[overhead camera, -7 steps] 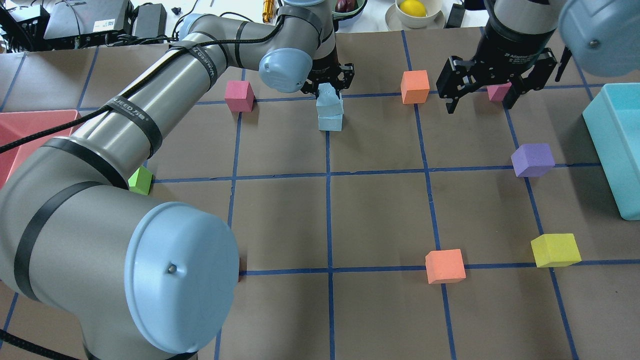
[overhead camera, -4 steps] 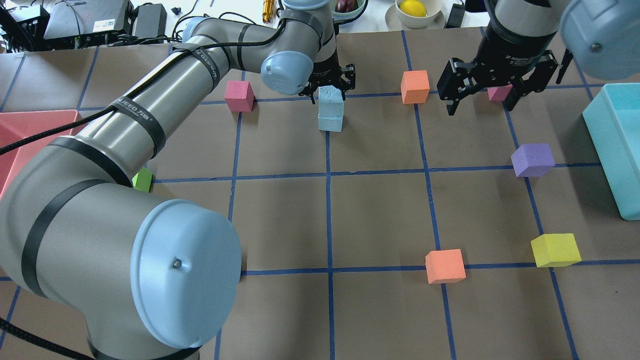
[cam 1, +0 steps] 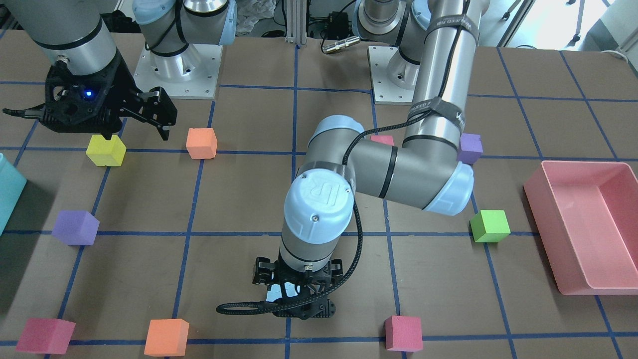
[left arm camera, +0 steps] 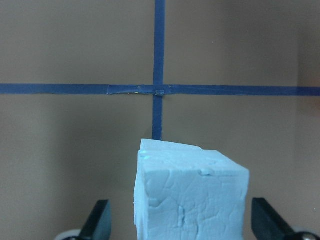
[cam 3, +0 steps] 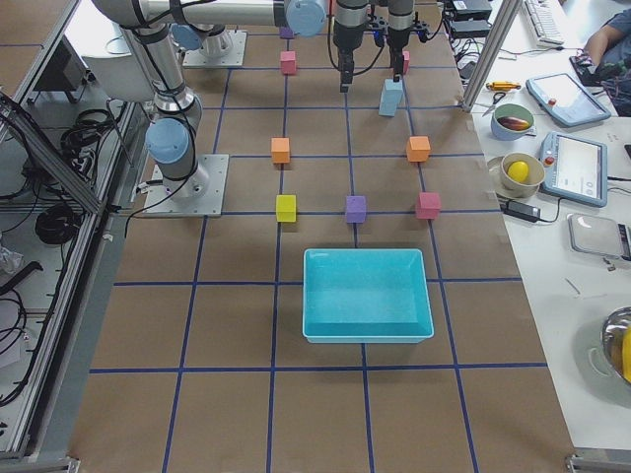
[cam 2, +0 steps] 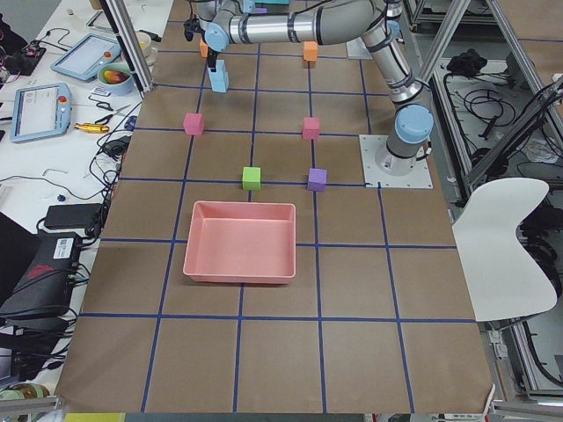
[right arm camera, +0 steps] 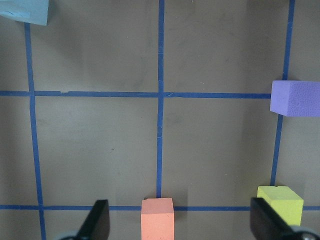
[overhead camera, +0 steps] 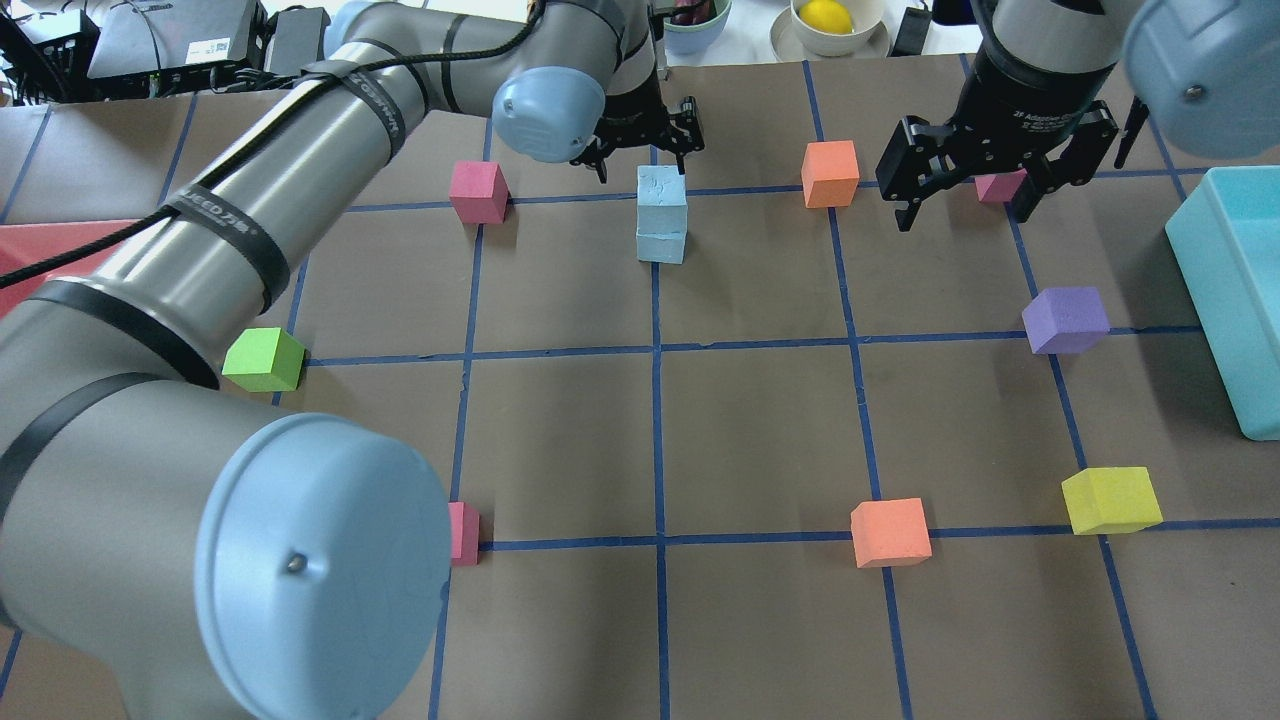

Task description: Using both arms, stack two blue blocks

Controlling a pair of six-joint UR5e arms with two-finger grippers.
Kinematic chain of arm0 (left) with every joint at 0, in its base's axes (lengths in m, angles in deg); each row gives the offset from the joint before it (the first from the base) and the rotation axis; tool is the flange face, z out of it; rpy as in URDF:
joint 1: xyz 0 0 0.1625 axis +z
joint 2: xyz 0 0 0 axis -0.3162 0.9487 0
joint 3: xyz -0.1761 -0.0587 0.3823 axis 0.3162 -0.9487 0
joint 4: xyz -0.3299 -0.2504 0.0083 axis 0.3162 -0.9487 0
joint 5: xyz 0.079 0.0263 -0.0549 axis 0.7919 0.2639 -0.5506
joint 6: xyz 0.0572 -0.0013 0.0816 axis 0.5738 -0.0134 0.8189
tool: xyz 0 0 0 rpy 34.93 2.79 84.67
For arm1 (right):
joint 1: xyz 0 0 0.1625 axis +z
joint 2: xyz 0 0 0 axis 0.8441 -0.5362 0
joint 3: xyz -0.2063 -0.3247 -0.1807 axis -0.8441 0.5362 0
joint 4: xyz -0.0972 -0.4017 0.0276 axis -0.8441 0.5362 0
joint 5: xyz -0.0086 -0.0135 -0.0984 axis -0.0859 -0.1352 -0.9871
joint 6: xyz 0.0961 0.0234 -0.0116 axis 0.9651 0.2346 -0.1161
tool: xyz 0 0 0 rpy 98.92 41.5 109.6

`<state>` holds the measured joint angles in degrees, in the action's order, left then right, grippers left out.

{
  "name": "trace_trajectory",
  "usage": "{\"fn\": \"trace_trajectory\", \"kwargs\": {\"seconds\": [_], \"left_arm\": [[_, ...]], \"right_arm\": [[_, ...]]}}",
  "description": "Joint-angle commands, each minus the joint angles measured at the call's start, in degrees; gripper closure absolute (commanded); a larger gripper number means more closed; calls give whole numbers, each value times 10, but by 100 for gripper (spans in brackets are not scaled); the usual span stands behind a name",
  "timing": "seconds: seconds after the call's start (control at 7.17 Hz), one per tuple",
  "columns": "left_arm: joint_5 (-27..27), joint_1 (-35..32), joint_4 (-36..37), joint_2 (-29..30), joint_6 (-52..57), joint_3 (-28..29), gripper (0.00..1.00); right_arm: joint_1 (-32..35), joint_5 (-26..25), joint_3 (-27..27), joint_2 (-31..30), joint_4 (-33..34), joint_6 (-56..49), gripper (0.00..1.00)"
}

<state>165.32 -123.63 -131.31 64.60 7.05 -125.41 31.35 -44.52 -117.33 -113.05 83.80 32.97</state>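
Two pale blue blocks stand stacked on a grid crossing at the far middle of the table, the upper blue block [overhead camera: 662, 189] square on the lower blue block [overhead camera: 661, 246]. My left gripper [overhead camera: 645, 150] is open and empty, just above and behind the stack. In the left wrist view the upper block [left arm camera: 190, 195] sits between the spread fingers [left arm camera: 97, 220], apart from both. In the front-facing view the left arm hides the stack. My right gripper [overhead camera: 965, 190] is open and empty, hovering to the right of the stack near an orange cube [overhead camera: 830, 173].
A pink cube [overhead camera: 478, 191] lies left of the stack and another [overhead camera: 997, 185] behind the right gripper. Purple [overhead camera: 1065, 319], yellow [overhead camera: 1110, 499], orange [overhead camera: 890, 532] and green [overhead camera: 264, 359] cubes lie scattered. A teal bin [overhead camera: 1230, 290] is at the right edge and a pink tray [cam 1: 588, 224] on the left side.
My left gripper has let go of the upper blue block, opened and lifted back from it. The block has gone from tilted to square on the lower one. The right gripper has barely moved.
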Motion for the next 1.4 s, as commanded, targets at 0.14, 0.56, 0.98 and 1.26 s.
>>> {"fn": "trace_trajectory", "kwargs": {"seconds": [0.14, 0.56, 0.98, 1.26], "left_arm": [[80, 86, -167, -141, 151, -28, 0], [80, 97, -162, -315, 151, -185, 0], [9, 163, -147, -363, 160, -209, 0], [44, 159, -141, -368, 160, -221, 0]], "right_arm": [[3, 1, 3, 0, 1, 7, 0], [4, -2, 17, 4, -4, 7, 0], [4, -2, 10, 4, -5, 7, 0], [4, -2, 14, 4, -5, 7, 0]]}}
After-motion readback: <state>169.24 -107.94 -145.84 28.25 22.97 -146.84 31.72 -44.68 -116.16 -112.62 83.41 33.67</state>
